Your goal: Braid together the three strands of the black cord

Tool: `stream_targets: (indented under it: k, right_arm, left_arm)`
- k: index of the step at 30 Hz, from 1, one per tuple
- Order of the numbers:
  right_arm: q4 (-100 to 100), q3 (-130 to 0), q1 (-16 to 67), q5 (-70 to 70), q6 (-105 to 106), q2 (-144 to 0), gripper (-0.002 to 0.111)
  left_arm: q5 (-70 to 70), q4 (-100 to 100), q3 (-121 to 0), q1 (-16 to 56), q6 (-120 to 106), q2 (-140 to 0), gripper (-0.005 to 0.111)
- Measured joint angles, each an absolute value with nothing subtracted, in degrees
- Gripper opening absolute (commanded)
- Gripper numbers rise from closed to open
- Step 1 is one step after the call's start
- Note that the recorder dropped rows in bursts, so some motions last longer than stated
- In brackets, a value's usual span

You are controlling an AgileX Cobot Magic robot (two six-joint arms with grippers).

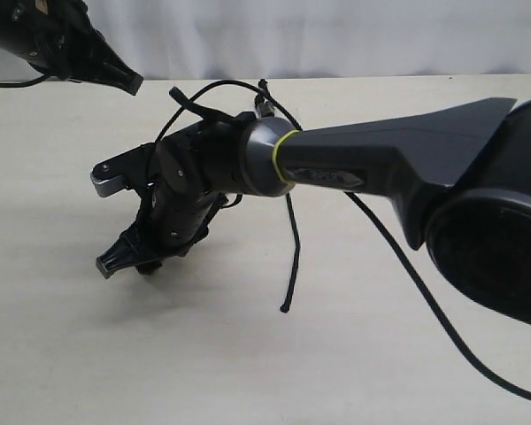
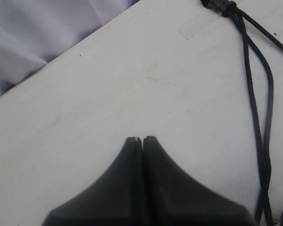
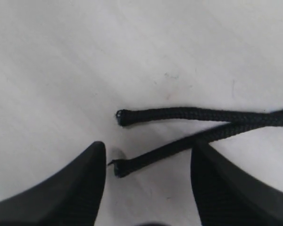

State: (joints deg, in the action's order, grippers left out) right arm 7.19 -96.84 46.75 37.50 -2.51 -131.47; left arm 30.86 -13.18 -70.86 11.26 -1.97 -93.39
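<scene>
The black cord's knotted head (image 2: 220, 5) lies on the table, and two strands (image 2: 260, 117) run away from it side by side. My left gripper (image 2: 139, 139) is shut with nothing in it, well apart from the cord; in the exterior view the left gripper (image 1: 129, 82) hangs at the far left. My right gripper (image 3: 148, 155) is open, low over the table. One strand end (image 3: 132, 164) lies between its fingers and a second end (image 3: 132, 115) just beyond them. A third strand (image 1: 293, 252) lies loose beside the right arm.
The right arm (image 1: 372, 164) reaches across the middle of the pale table (image 1: 115, 354), with its gripper (image 1: 124, 257) on the left side. A thick glossy robot wire (image 1: 425, 288) trails over the table at the right. A white curtain (image 2: 42, 28) hangs behind the table edge.
</scene>
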Motion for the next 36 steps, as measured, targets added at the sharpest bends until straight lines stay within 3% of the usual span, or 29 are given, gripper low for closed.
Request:
stream_targets:
  k: [9,15,19,36]
  right_arm:
    - [6.99,-97.18,46.75,36.63,-2.61,-132.60,0.050]
    - [6.06,-97.29,46.75,38.42,-2.61,-132.60,0.017]
    - [4.65,-97.36,46.75,40.56,-2.61,-132.60,0.004]
    - [-12.12,-97.40,45.30,62.62,-2.61,-127.07,0.005]
  left_arm:
    - [30.62,-13.18,-70.86,11.26,-1.97,-93.39,0.000]
    - [30.62,-13.18,-70.86,11.26,-1.97,-93.39,0.000]
    - [30.62,-13.18,-70.86,11.26,-1.97,-93.39,0.000]
    - [30.62,-13.18,-70.86,11.26,-1.97,-93.39,0.000]
